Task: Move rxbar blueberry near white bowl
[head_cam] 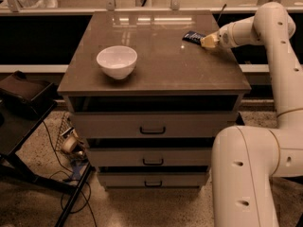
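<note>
The white bowl (pixel 117 61) stands on the left part of the brown cabinet top (pixel 156 70). The rxbar blueberry (pixel 192 36), a small dark blue bar, lies at the far right of the top, well away from the bowl. My gripper (pixel 206 41) reaches in from the right and sits right at the bar's right end, low over the top. Its tan fingertips touch or overlap the bar.
The cabinet has three drawers (pixel 152 126) below the top. A dark stand (pixel 21 98) sits at the left with cables on the floor. A counter with a rail runs behind the cabinet. My arm's white base (pixel 246 174) fills the lower right.
</note>
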You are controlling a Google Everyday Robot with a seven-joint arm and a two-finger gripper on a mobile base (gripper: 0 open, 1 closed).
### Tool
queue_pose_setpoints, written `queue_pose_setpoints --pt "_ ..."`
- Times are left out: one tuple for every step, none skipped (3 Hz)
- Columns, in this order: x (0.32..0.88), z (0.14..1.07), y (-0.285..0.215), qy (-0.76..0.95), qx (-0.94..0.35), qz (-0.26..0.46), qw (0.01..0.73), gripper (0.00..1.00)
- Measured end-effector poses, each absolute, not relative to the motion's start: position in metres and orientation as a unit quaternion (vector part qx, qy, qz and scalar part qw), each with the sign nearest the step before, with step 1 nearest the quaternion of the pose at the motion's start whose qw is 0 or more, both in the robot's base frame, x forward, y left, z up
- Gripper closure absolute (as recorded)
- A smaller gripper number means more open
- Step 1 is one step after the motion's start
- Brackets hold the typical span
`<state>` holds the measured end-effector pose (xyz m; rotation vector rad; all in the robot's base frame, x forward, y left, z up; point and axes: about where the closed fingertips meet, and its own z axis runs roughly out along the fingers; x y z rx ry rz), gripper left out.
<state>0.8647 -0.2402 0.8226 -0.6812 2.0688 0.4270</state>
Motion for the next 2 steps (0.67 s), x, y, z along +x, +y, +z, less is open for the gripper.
queue_pose_setpoints --pt "0.864 0.827 -0.239 0.834 -0.279 0.169 0.445 1.0" --pt "0.848 0.896 -0.216 0.821 -0.331 0.127 0.448 1.0"
